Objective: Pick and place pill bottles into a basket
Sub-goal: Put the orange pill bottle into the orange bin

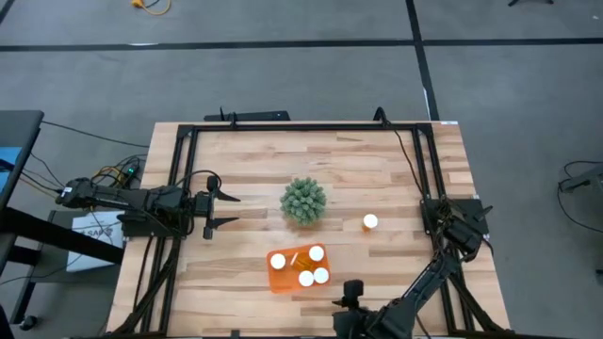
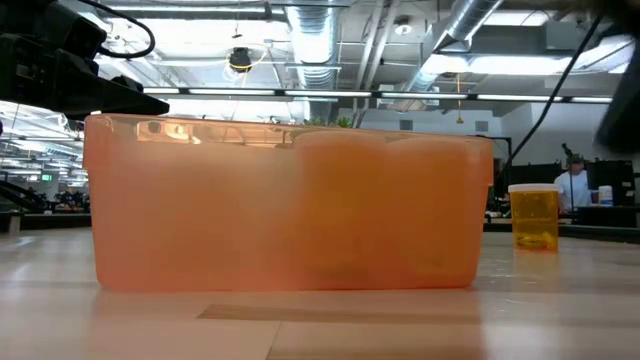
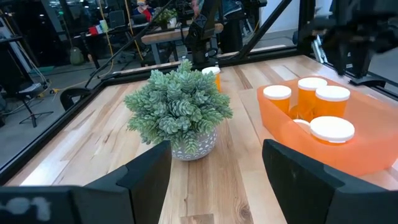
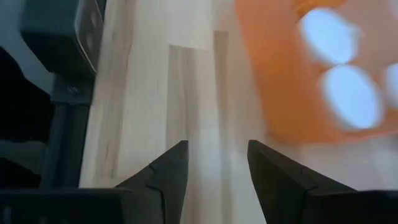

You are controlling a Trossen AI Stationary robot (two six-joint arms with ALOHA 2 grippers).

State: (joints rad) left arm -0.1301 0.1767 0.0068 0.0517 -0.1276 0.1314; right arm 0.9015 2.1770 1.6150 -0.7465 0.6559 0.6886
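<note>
The orange basket [image 1: 288, 274] sits on the table near the front edge and holds several upright pill bottles with white caps [image 1: 317, 252]. It also shows in the left wrist view [image 3: 298, 140], the low view [image 2: 290, 205] and the right wrist view [image 4: 280, 93]. One pill bottle [image 1: 370, 222] stands alone on its base on the table, right of the green plant; it also shows in the low view [image 2: 533, 215]. My left gripper [image 1: 226, 209] is open and empty, left of the plant, and shows in its wrist view [image 3: 214, 180]. My right gripper [image 1: 350, 287] is open and empty, just right of the basket, and shows in its wrist view [image 4: 217, 168].
A green spiky plant [image 1: 303, 201] in a small pot stands mid-table, between my left gripper and the lone bottle; it also shows in the left wrist view [image 3: 180, 115]. A black frame [image 1: 311, 127] runs round the table's far and side edges.
</note>
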